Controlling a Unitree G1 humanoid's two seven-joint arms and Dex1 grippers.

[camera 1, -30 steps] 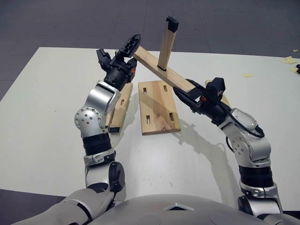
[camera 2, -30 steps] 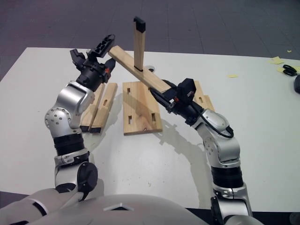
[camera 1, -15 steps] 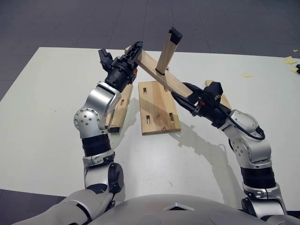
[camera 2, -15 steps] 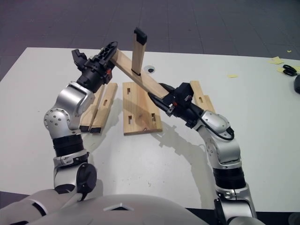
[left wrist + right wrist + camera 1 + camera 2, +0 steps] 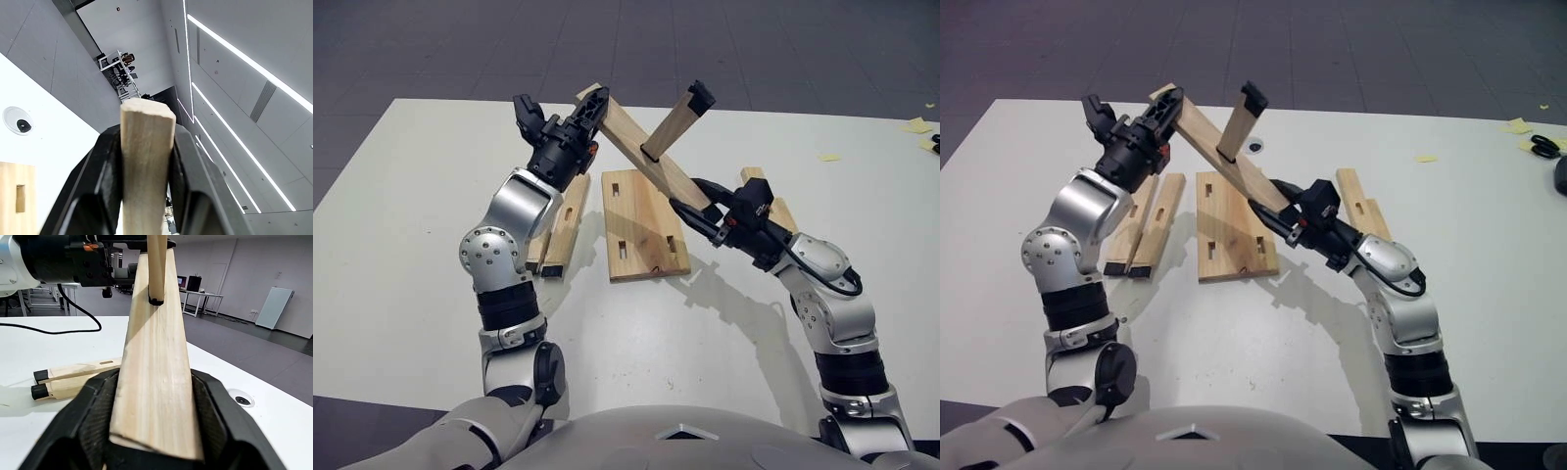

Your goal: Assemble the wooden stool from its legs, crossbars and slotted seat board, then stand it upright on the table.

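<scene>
A long wooden bar (image 5: 641,152) hangs slanted above the table, held at both ends. My left gripper (image 5: 592,101) is shut on its upper end (image 5: 146,147). My right gripper (image 5: 698,208) is shut on its lower end (image 5: 155,382). A leg with a black cap (image 5: 677,119) is plugged into a slot in the bar and leans to the right. Flat on the table below lies the slotted seat board (image 5: 644,223). Two capped legs (image 5: 564,230) lie side by side to its left, under my left arm. Another slotted piece (image 5: 1359,204) lies behind my right arm.
The white table (image 5: 401,245) has open room at the front and the left. A round cable hole (image 5: 1253,146) sits behind the seat board. Yellow sticky notes (image 5: 917,125) and a dark object (image 5: 1560,174) lie at the far right edge.
The bar has turned in my right gripper, so the plugged-in leg went from nearly upright to leaning right. The bar's slant grew steeper and my right gripper shifted slightly left.
</scene>
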